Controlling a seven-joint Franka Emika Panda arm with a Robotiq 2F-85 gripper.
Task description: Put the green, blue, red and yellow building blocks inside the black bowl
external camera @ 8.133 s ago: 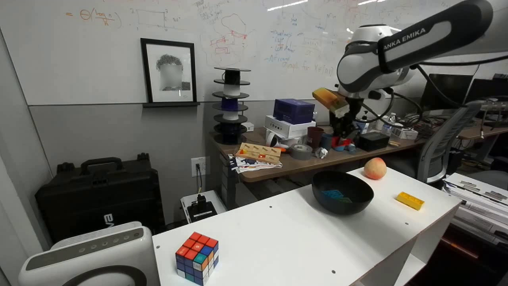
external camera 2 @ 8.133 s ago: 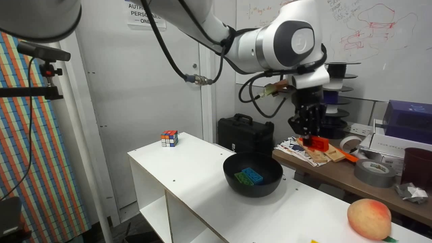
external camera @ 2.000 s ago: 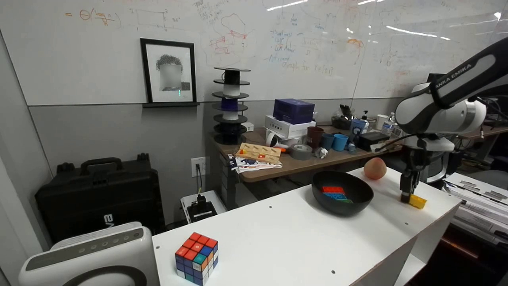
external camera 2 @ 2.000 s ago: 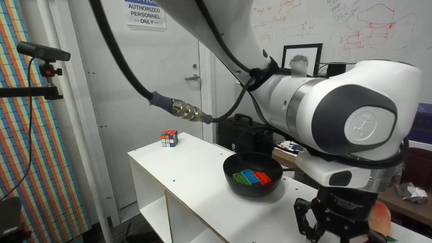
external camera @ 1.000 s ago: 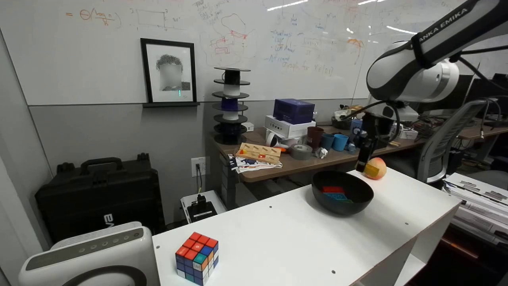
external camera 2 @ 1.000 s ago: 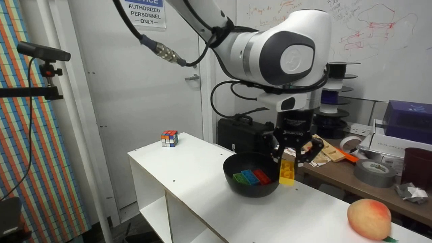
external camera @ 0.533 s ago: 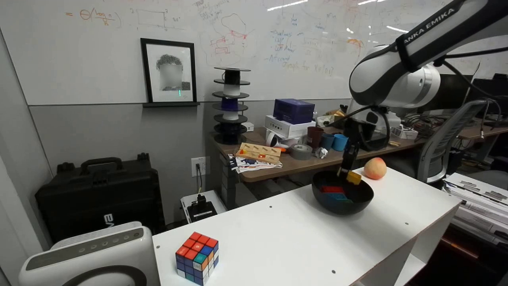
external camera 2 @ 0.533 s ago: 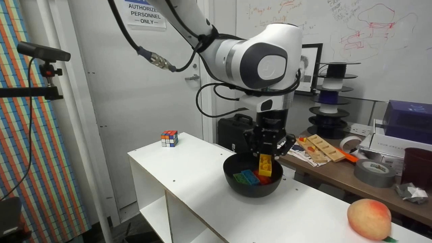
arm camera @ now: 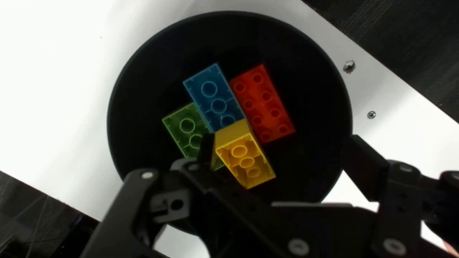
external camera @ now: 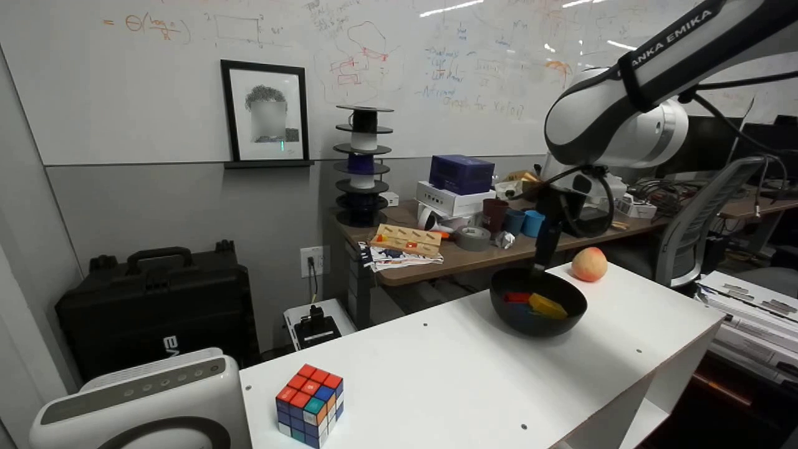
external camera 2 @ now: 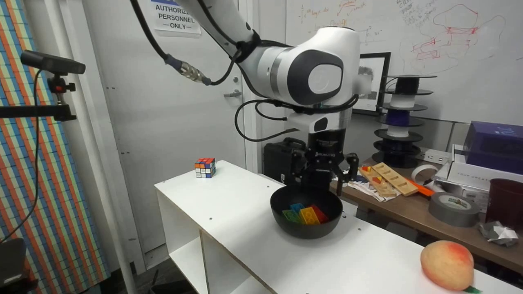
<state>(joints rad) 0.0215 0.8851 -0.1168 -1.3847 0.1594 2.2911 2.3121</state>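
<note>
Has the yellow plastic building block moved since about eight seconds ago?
Yes, leftward in an exterior view: the yellow plastic block lay on the white shelf top, right of the wide black bowl; now it's inside that unmoved bowl.

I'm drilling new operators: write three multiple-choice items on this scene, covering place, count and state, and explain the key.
1. Where does the Rubik's cube stand?
A) On the desk
B) On the white shelf unit
C) On the floor

2. How many building blocks does the black bowl hold?
A) Two
B) Three
C) Four

3. What state is the tool in?
A) Open
B) Shut on the Rubik's cube
C) Shut on nothing

1: B, as both exterior views show.
2: C, as the wrist view shows a green block, blue block, red block and yellow block inside.
3: A, as its fingers stand wide apart in the wrist view.
</note>
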